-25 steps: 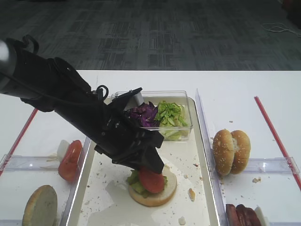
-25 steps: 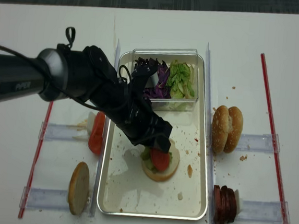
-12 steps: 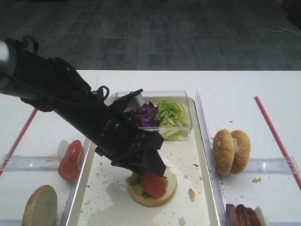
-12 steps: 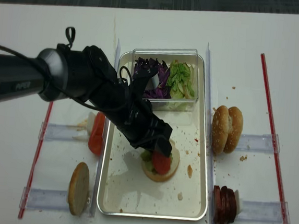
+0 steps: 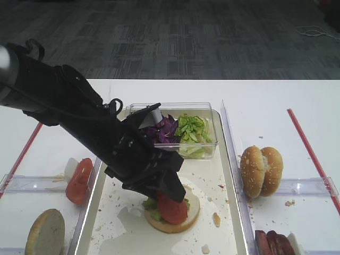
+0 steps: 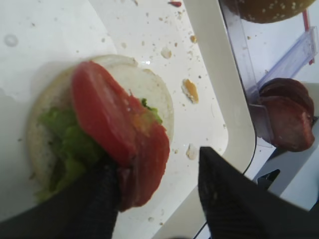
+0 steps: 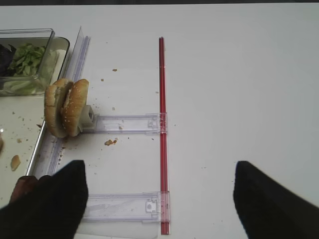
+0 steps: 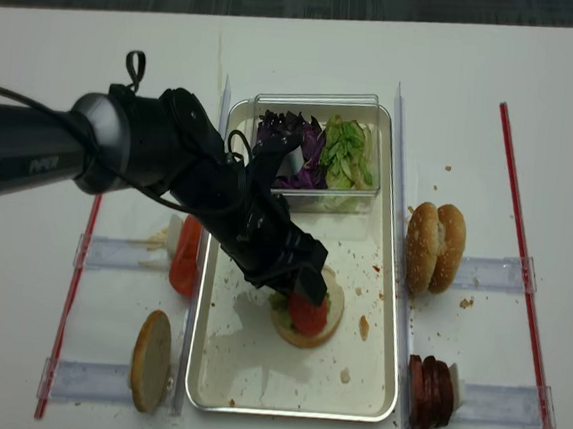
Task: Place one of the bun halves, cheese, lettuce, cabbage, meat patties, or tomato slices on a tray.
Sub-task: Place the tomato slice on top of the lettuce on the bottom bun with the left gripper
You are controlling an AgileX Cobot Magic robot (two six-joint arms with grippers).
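Left claw (image 6: 149, 186) at lower centre, jaws parted around tomato slice (image 6: 119, 139) resting on lettuce (image 6: 67, 144) and bun half (image 6: 149, 89), mid-tray (image 8: 383, 313), right claw (image 7: 159, 199) spread wide over table (image 7: 224, 74)

the left hand (image 6: 154, 199) hides the tomato slice's (image 6: 117, 132) upper edge; meat patties (image 5: 273, 243) cut off by the frame

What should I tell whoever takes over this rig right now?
Left gripper: fingers apart beside the tomato slice, which lies on lettuce on a bun half in the tray. Whether one finger touches it is unclear.
Right gripper: open, holding nothing, above the table.
Spare tomato slices and bun half sit left of the tray; bun halves and meat patties right.
Done: slice placed. Left: withdraw the left arm.
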